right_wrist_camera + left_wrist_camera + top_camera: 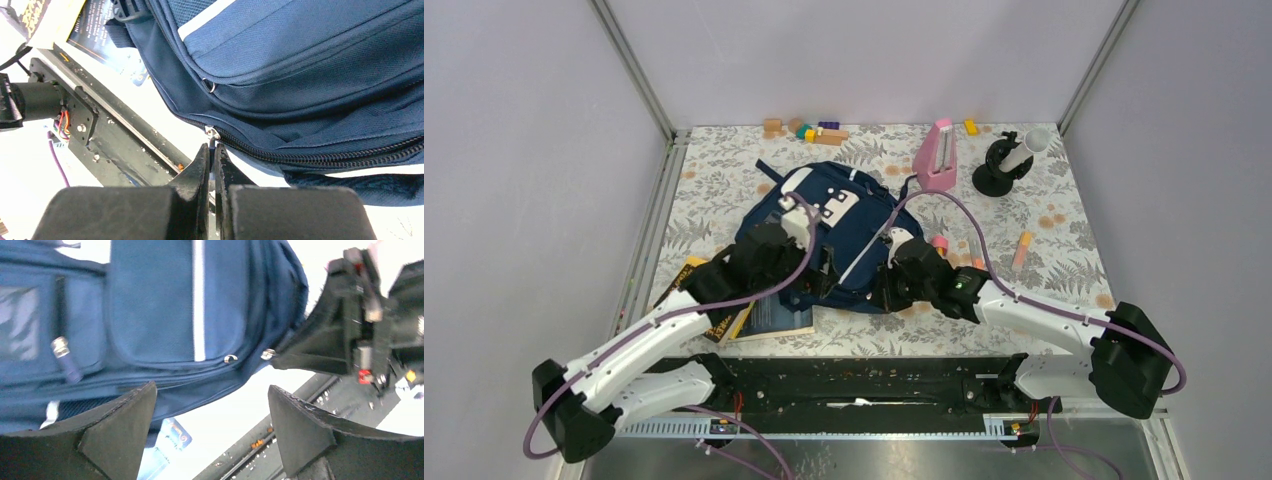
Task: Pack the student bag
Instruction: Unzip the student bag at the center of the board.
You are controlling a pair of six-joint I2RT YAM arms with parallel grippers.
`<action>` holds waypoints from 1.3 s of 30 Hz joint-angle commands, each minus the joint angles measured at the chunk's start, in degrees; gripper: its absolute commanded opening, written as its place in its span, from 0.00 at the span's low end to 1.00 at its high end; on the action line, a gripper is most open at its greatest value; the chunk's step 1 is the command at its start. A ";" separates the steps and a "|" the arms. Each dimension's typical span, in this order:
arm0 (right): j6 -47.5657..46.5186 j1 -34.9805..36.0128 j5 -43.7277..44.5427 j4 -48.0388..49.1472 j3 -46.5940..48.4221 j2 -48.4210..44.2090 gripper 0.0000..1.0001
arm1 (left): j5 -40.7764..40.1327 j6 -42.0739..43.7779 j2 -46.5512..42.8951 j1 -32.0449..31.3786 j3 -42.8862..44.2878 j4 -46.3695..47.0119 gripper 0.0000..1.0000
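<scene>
The student bag lies flat mid-table, navy with white stripes and a white patch on its front pocket. My left gripper hovers at its near left side, open, with nothing between the fingers; in the left wrist view the bag lies just beyond the fingertips. At the bag's near right edge my right gripper is shut on the zipper pull. The right wrist view shows its fingers pinching that thin tab of the main zipper, which looks open along the stretch to the right of the tab.
A dark book and a yellow-and-black one lie half under the bag's near left corner. A pink holder, a black stand, wooden blocks and orange markers lie behind and right. The black base rail runs along the near edge.
</scene>
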 commanded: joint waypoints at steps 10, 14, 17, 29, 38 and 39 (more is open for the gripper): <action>2.04 0.22 1.76 2.28 -0.61 -0.56 0.00 | -25.06 -39.14 -14.08 9.98 -15.06 -0.73 0.73; 2.12 0.23 1.32 2.90 -0.80 -0.21 0.00 | -29.55 -51.04 -15.46 9.99 -18.11 -2.26 0.73; 2.38 0.21 0.85 3.38 -0.70 0.16 0.00 | -30.16 -57.65 -15.12 9.99 -21.06 -1.68 0.73; 2.62 0.21 -0.17 4.13 -0.44 1.37 0.00 | -31.49 -62.93 -10.73 10.28 -25.19 3.58 0.64; 2.85 0.20 -0.02 4.19 -1.10 0.85 0.00 | -31.52 -62.86 -5.82 10.69 -26.60 8.61 0.54; 2.91 0.24 -0.02 4.15 -1.07 0.89 0.00 | -31.64 -62.60 -5.22 10.69 -26.52 9.03 0.53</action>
